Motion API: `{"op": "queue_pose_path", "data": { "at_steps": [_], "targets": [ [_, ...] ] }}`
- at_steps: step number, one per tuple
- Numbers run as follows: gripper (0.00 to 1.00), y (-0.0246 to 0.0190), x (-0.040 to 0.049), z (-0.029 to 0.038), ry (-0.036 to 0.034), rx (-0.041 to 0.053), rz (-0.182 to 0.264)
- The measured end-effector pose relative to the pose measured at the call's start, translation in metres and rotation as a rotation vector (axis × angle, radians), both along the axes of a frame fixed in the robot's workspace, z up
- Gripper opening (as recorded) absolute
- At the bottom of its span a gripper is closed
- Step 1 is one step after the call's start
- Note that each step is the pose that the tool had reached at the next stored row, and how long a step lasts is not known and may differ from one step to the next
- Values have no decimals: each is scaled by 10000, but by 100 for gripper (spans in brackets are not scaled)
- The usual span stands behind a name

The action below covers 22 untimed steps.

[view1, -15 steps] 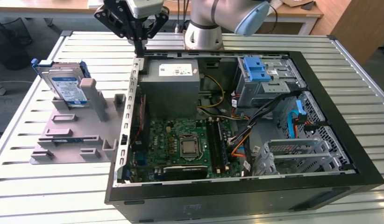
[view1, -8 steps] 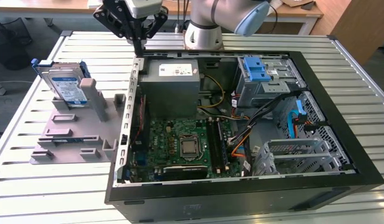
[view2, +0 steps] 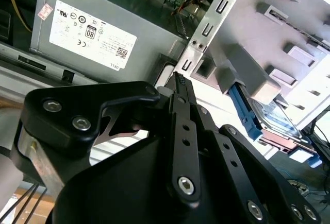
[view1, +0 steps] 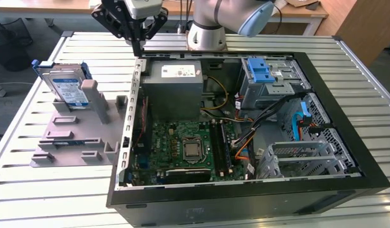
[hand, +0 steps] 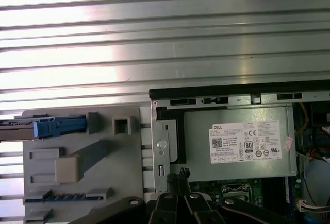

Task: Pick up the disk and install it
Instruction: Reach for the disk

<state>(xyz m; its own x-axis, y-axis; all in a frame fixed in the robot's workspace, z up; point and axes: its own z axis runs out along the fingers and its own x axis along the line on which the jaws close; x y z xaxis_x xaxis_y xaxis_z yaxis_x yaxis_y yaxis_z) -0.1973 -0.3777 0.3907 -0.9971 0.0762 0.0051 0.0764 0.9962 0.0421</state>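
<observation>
The disk (view1: 67,88), silver with a white-and-blue label in a blue carrier frame, stands tilted in the grey fixture (view1: 68,137) at the exterior view's left, outside the computer case. It also appears in the second wrist view as the disk (view2: 276,119), and edge-on in the first wrist view as the disk (hand: 54,127). My gripper (view1: 139,47) hangs above the case's rear left corner, shut with nothing in it, apart from the disk. Its closed tips show as the gripper (view2: 179,78) and the gripper (hand: 179,175), over the case wall beside the power supply.
The open computer case (view1: 347,118) lies on a slatted metal table (view1: 43,190). Inside are the grey power-supply box (view1: 176,83), the motherboard (view1: 189,147), cables, and a grey drive bay with blue latch (view1: 263,71). A silver cage (view1: 302,159) stands at the front right.
</observation>
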Motion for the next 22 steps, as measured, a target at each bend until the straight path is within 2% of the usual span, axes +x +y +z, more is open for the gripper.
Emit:
{"op": "queue_pose_path", "data": {
  "at_steps": [4, 10, 18, 22],
  "targets": [
    [11, 46, -53, -5, 0, 0, -1],
    [11, 97, -208, -21, -2, -9, -1],
    [11, 103, -215, -21, 0, -10, -1],
    [11, 102, -252, -22, 0, -10, 0]
  ]
}}
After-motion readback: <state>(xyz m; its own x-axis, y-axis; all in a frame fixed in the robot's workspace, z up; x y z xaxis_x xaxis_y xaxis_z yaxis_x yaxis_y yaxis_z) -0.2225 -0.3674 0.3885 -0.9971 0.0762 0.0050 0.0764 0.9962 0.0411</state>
